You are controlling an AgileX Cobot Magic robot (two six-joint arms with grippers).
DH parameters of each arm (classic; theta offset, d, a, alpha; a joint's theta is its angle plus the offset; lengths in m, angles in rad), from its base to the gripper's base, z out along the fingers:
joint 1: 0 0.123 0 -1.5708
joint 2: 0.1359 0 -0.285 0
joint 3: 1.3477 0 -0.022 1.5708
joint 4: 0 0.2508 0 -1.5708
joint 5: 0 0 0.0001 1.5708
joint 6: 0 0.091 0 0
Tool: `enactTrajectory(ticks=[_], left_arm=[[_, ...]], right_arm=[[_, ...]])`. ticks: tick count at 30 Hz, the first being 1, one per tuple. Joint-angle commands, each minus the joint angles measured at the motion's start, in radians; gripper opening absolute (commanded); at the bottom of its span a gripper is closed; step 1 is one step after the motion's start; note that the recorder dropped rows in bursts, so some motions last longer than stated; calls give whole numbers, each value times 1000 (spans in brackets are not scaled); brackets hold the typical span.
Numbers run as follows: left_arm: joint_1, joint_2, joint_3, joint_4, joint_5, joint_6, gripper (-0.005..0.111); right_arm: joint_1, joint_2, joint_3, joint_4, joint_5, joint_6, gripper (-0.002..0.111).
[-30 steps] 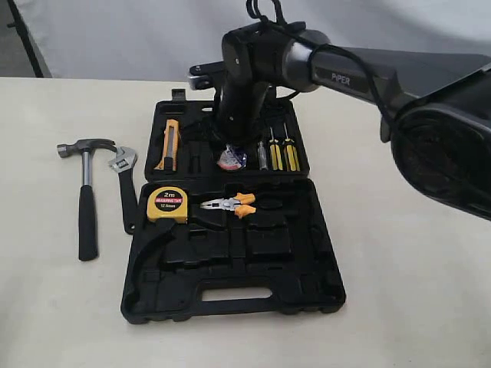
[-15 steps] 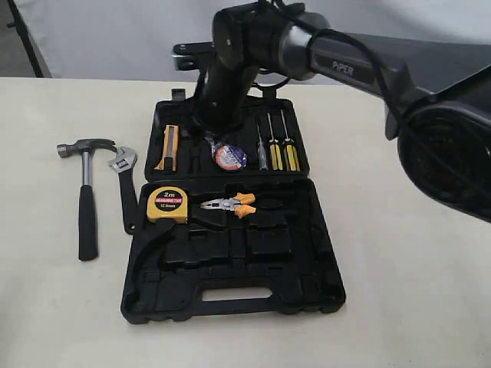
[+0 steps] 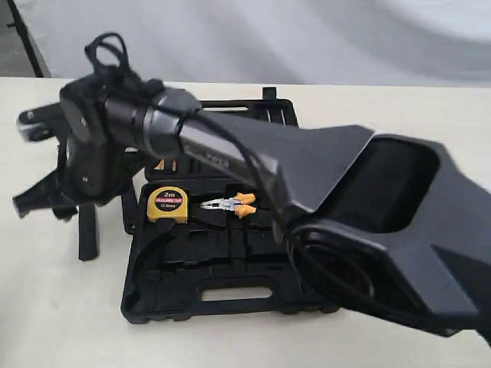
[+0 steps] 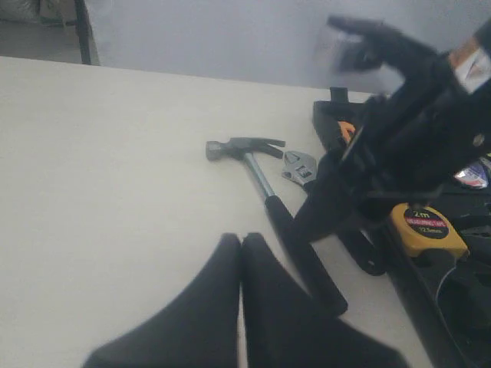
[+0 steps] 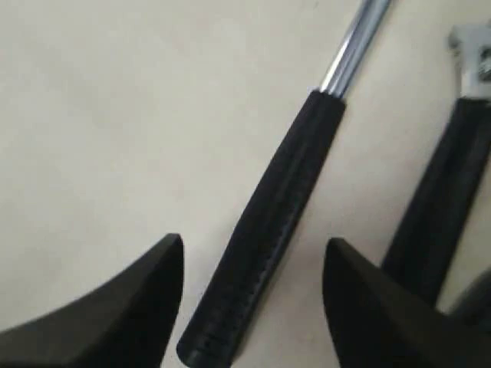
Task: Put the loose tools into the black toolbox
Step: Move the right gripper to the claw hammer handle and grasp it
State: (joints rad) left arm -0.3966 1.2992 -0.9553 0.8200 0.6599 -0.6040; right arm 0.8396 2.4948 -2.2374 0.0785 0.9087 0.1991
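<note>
1. So the right claw is leaving the black toolbox and hanging right above the hammer handle, jaws apart either side, not gripping. Hammer's probably going in next.
2. The wrench is lying on the desk just beside that claw.
3. Meanwhile the left claw is sitting pinched together, empty.
</note>
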Motion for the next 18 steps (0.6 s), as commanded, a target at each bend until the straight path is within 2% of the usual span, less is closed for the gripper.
enactTrajectory(ticks=[1, 5, 6, 8, 9, 11, 12, 18], left_arm=[[3, -8, 9, -14, -17, -10, 1], [3, -8, 9, -14, -17, -10, 1], [3, -8, 9, -14, -17, -10, 1], [3, -8, 9, -14, -17, -10, 1], [3, -8, 9, -14, -17, -10, 1], [3, -8, 9, -14, -17, -10, 1], [3, -8, 9, -14, -17, -10, 1], [3, -8, 9, -14, -17, -10, 1]], right_arm=[[18, 46, -6, -16, 7, 3, 57], [29, 72, -6, -15, 21, 7, 57], [35, 80, -6, -15, 34, 7, 53], [38, 84, -6, -18, 56, 7, 40], [40, 84, -6, -18, 71, -1, 26], [48, 79, -6, -16, 81, -10, 6], [50, 74, -6, -16, 81, -12, 0], [52, 17, -6, 15, 154, 6, 0]])
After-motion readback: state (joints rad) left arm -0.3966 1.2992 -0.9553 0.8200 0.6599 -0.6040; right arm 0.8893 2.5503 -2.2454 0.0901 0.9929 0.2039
